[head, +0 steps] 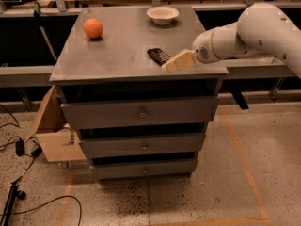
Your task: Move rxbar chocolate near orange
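Note:
The rxbar chocolate (159, 56), a flat black-wrapped bar, lies on the grey cabinet top (122, 46) near its front right. The orange (93, 28) sits at the far left of the top, well apart from the bar. My gripper (173, 64) reaches in from the right on the white arm (249, 34). Its pale tip hovers right beside the bar's near end, at the cabinet's front edge. I cannot tell whether it touches the bar.
A shallow white bowl (162, 15) stands at the back of the top. The cabinet has three drawers (141, 112) below. A cardboard box (54, 131) leans at its left, with cables (19, 149) on the floor. Dark benches run behind.

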{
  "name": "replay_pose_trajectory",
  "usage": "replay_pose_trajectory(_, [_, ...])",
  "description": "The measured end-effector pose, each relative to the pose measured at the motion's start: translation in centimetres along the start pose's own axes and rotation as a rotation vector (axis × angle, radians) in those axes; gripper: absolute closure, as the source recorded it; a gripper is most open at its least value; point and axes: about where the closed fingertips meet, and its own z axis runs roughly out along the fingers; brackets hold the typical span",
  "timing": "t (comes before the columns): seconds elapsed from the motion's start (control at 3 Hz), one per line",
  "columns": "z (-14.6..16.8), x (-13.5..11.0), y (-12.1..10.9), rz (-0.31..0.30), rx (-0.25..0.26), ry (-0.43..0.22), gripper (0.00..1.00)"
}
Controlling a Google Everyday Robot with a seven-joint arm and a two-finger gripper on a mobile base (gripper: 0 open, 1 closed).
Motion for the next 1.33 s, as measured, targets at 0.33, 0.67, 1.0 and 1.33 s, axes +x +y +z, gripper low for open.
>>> replay_pose_trajectory(0.33, [0.7, -0.1, -0.8, 0.009, 0.021, -0.030, 0.00])
replay_pose_trajectory(0.67, [3.2, 0.7, -0.8, 0.037, 0.000, -0.043, 0.00])
replay_pose_trajectory(1.0, [5.7, 1.9, -0.5, 0.069, -0.025, -0.048, 0.00])
replay_pose_trajectory(1.33, [7.1, 2.2, -0.6, 0.070, -0.037, -0.059, 0.18])
